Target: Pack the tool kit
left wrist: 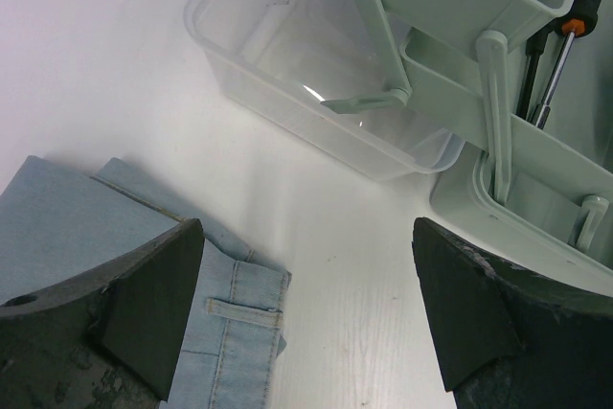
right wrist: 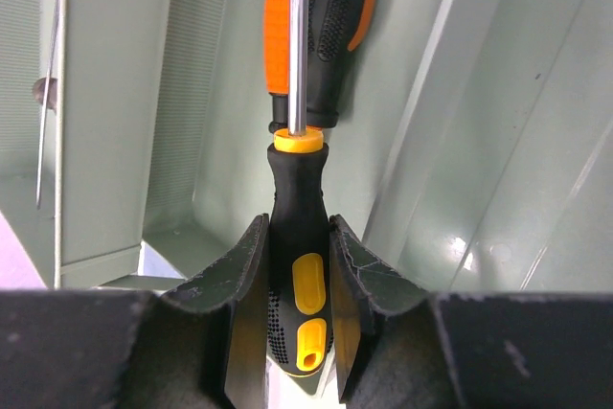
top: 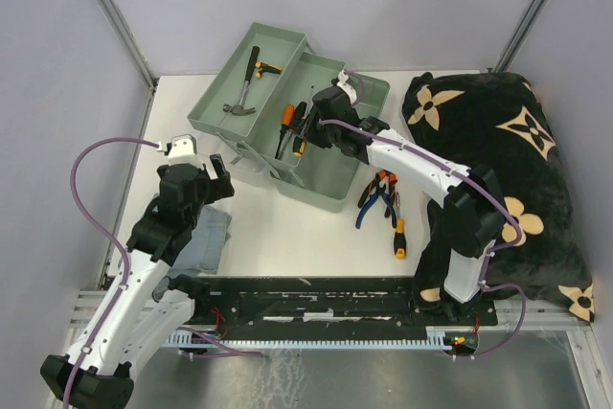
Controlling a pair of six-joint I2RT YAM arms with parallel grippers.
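left claw (left wrist: 306, 280) hangs apart above the surface, beside the open toolbox (top: 324, 194). right claw (right wrist: 297, 241) is clamped on a yellow-black screwdriver (right wrist: 295, 189) inside it. next, likely: release there, then fetch the pliers (top: 376, 193) outside.

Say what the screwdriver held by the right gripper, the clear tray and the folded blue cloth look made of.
Black-and-yellow-handled screwdriver: dotted matt grip looks like rubbery plastic; its mirror-bright shaft looks like polished steel. Clear rectangular tray: see-through glossy plastic, with a glare streak. Folded pale blue cloth: probably denim, given seams and stitched loop.
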